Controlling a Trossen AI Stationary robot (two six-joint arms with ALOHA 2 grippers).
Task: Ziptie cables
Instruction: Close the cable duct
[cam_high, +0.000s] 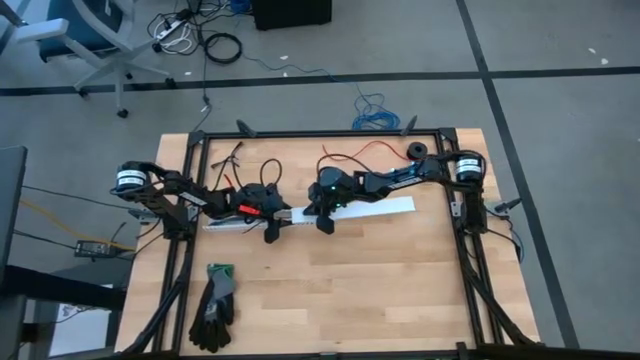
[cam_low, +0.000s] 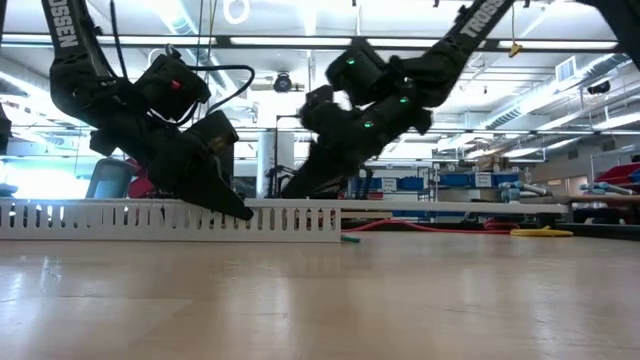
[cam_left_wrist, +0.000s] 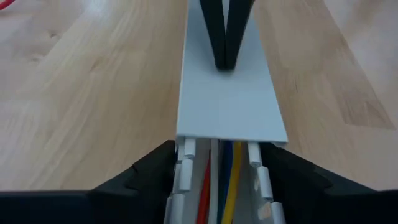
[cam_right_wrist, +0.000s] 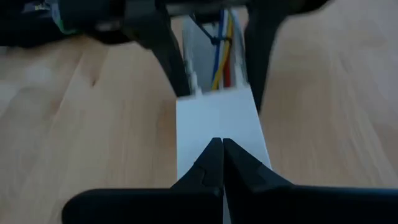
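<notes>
Left wrist view shows the cables (cam_left_wrist: 225, 174) lying inside the slotted white channel (cam_left_wrist: 227, 106), with the left gripper (cam_left_wrist: 217, 180) straddling its walls, jaws apart, and the right gripper (cam_right_wrist: 221, 163), jaws together, pressing its lid; I judge the tying largely done, since a dark tie seems to cross the wires. "TROSSEN" reads on both arms in the low view.
</notes>
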